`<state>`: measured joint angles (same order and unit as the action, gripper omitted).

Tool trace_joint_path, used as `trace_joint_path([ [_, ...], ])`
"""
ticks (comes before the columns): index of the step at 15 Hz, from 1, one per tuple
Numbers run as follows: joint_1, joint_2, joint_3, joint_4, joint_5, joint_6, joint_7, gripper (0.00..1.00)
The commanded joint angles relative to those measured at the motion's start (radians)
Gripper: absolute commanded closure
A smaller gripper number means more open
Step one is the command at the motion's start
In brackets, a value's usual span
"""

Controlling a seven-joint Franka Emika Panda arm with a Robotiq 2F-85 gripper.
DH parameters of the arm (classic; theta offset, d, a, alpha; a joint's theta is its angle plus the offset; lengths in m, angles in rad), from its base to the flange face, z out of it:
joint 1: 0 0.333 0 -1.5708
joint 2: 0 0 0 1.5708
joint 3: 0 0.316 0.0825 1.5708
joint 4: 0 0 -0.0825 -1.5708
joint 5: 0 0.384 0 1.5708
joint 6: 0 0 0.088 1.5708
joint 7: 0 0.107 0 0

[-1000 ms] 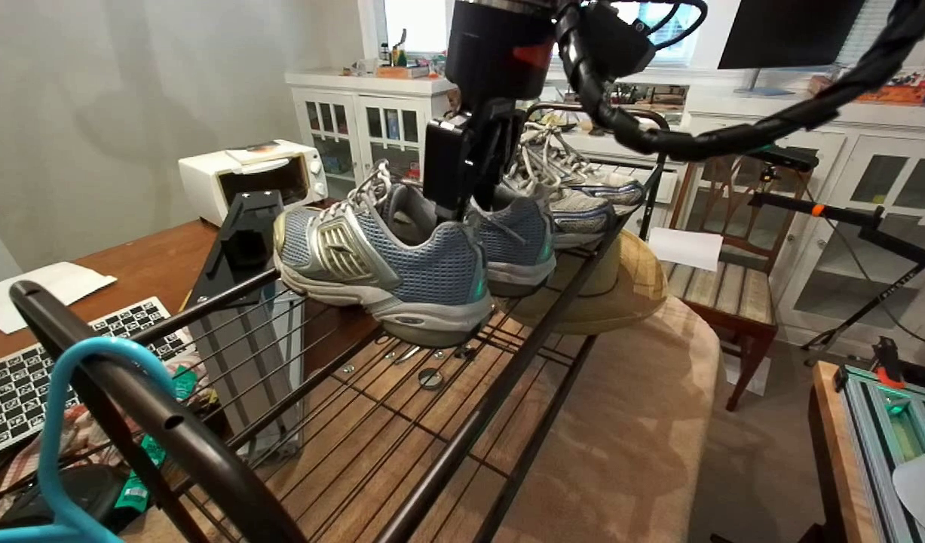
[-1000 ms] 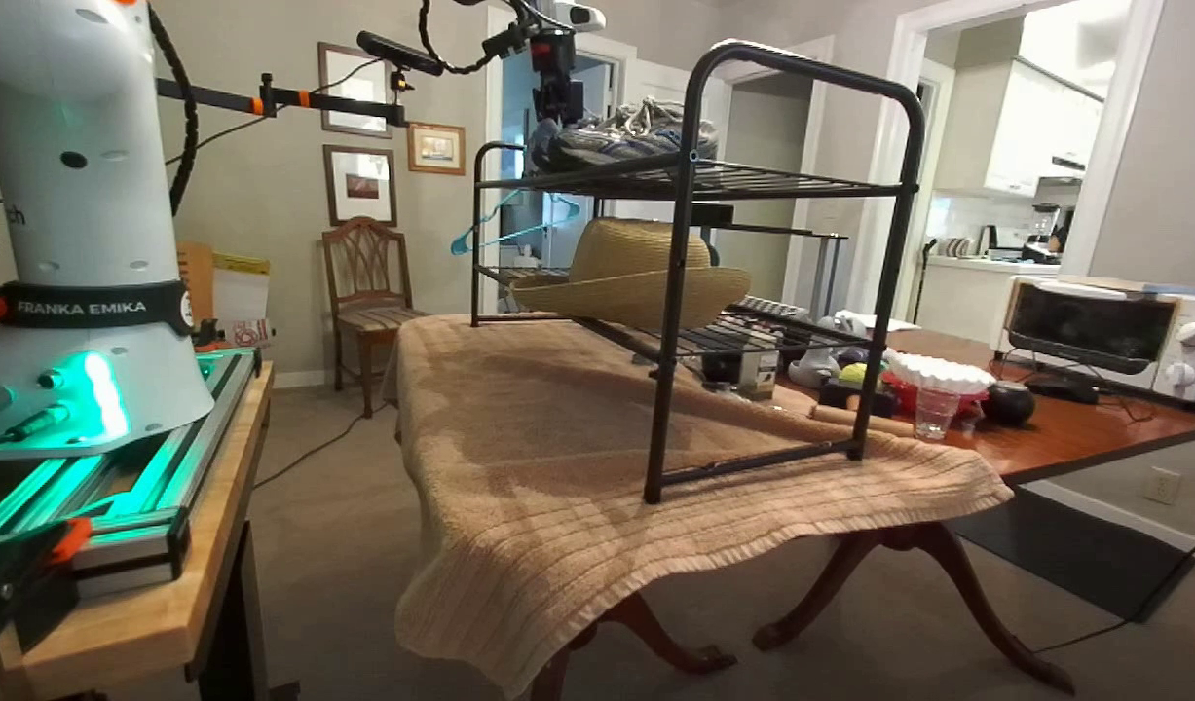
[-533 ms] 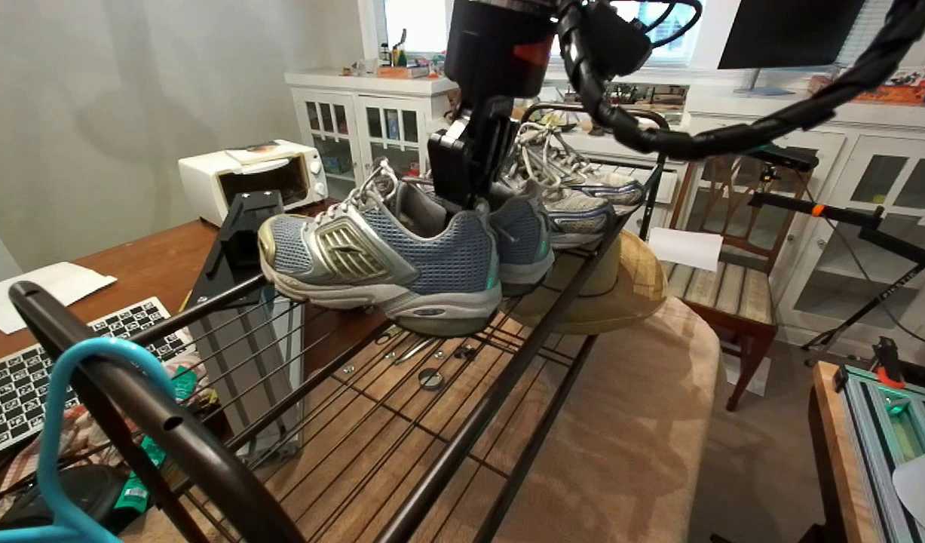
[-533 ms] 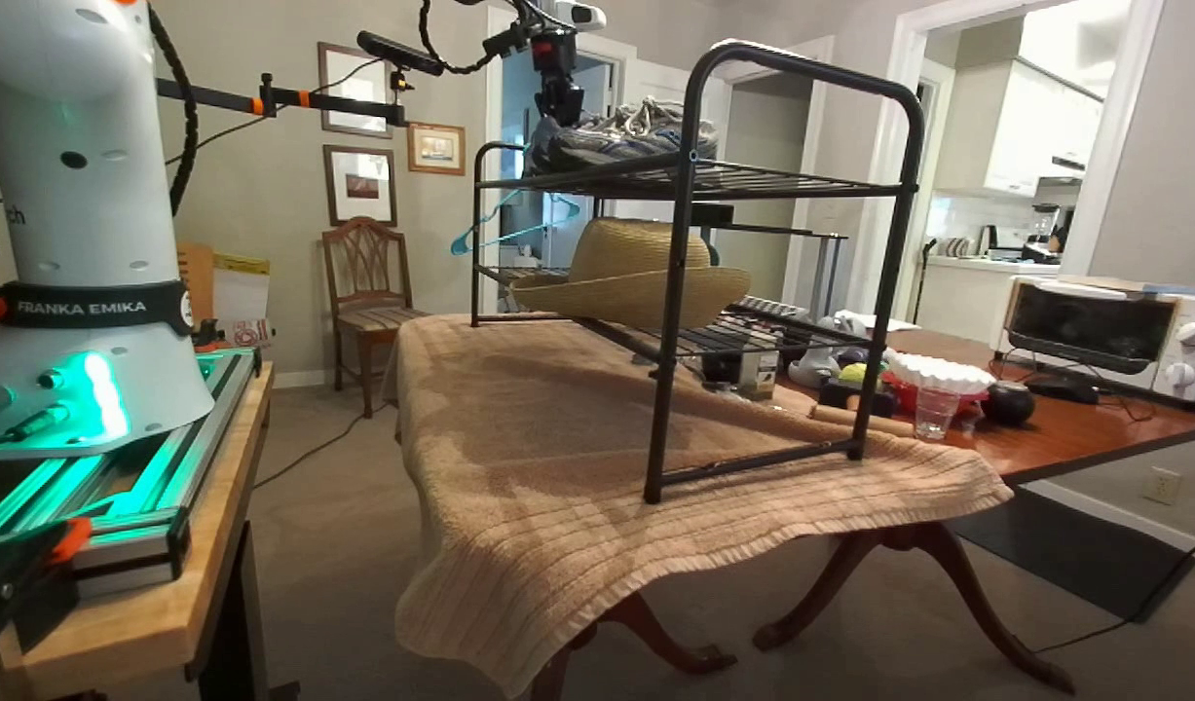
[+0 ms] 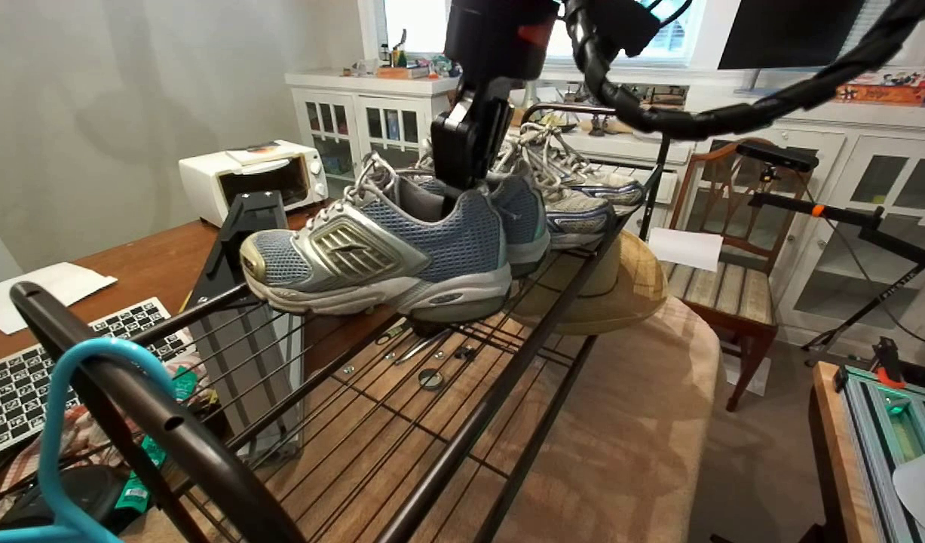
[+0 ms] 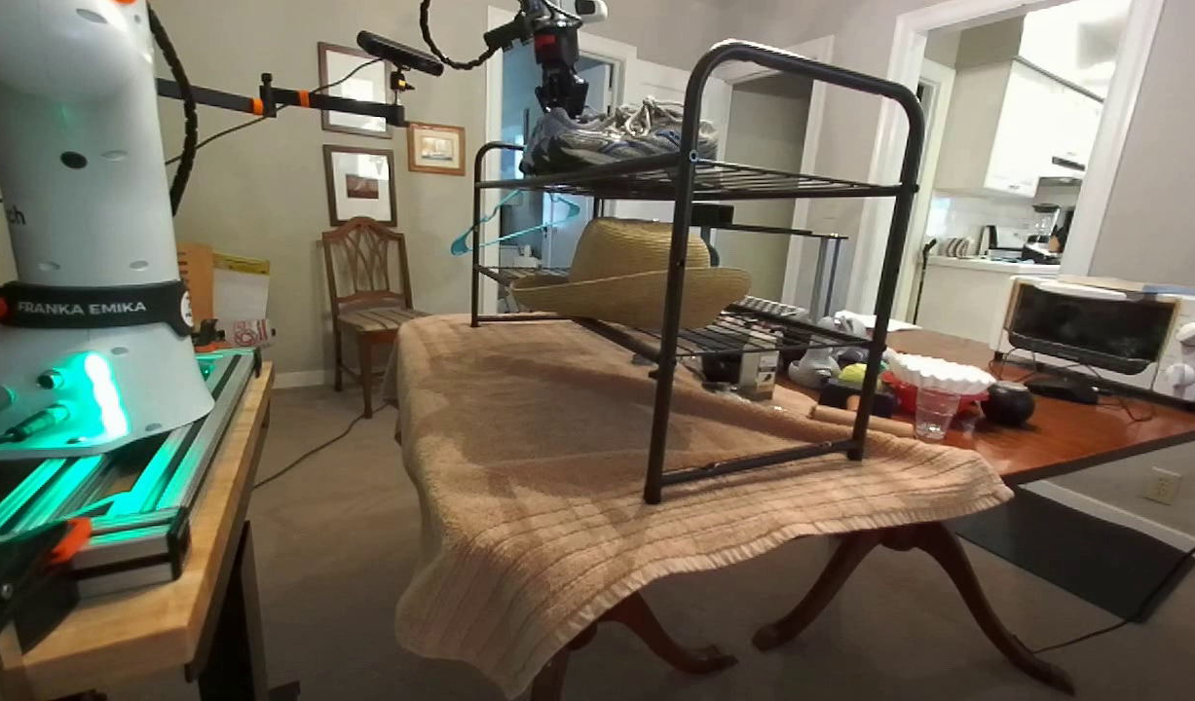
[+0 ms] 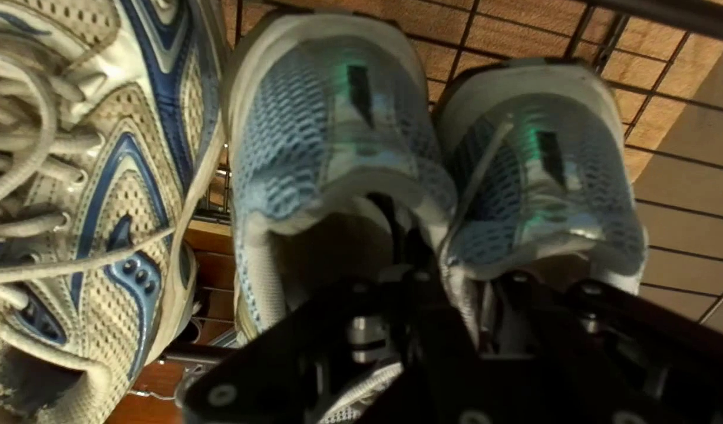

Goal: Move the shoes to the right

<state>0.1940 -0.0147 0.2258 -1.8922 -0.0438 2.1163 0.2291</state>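
Two grey-blue mesh shoes with silver panels and thick pale soles are side by side over the upper shelf: the nearer shoe (image 5: 356,264) and its mate (image 5: 534,226) behind it in an exterior view. Down in their openings is my black gripper (image 5: 462,177), shut on their adjoining sides. In the wrist view one finger enters the left shoe (image 7: 284,129) and another the right shoe (image 7: 597,135); the fingertips are hidden inside. Whether the soles fully clear the wires I cannot tell. My gripper (image 6: 561,102) appears above the blue shoe (image 6: 548,136) in an exterior view.
Whitish sneakers with blue trim (image 7: 102,147) stand close beside the pair. The dark wire rack (image 5: 477,422) has tubular end frames, and a blue hanger (image 5: 51,437) hooks over the near one. A straw hat (image 6: 646,282) sits on the lower shelf. A toaster oven (image 5: 258,177) stands behind.
My gripper has closed on the two shoes and risen a little. Their heels have come up, and the nearer shoe has swung so that its toe lies farther left in an exterior view.
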Motion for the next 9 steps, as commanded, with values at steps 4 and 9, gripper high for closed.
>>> trace_joint_path([
  [4, 0.009, -0.086, 0.006, 0.021, -0.036, 0.003, -0.032, 0.96],
  [9, 0.001, -0.115, 0.007, 0.025, -0.044, 0.005, -0.021, 0.96],
])
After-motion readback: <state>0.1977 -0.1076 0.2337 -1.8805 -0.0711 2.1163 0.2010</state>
